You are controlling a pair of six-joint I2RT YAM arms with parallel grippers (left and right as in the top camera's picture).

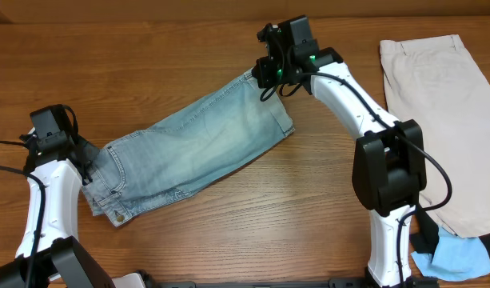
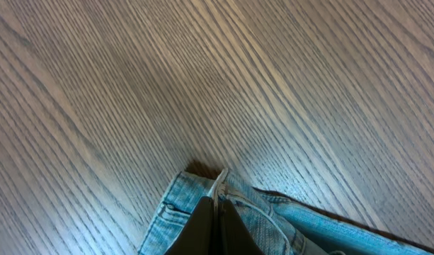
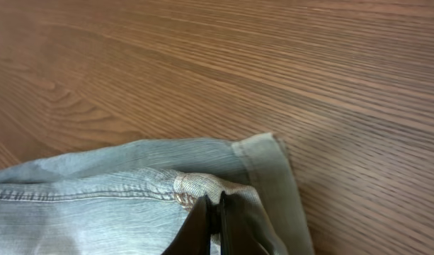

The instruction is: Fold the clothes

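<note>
Overhead view: two arms, one pair of denim shorts, a pinch at each end

Hard to read first. From above, the left gripper (image 1: pixel 86 164) is tucked under its own wrist at the waistband, and the right gripper (image 1: pixel 270 80) is buried under its camera and cables at the leg hem. The wrist cameras sort it out. On the left wrist, the fingers (image 2: pixel 202 227) are pressed together with a fold of waistband clamped between them. On the right wrist, the fingers (image 3: pixel 201 216) are together too, nipping a bunched bit of denim just beside the cuffed hem.

Count them up: one pair of denim shorts (image 1: pixel 193 148), held up at both ends and slanted across the middle of the tabletop (image 1: pixel 149 48), waist low on the left, cuffs up to the right. One pair of beige shorts (image 1: pixel 444 120) lies at the right edge, cut off by the frame. One pale-blue garment (image 1: pixel 460 256) sits at the bottom right corner, also cropped. A dark cloth (image 1: pixel 427 234) shows beside it, hard to tell from the right arm's base, which covers part of that pile.
</note>
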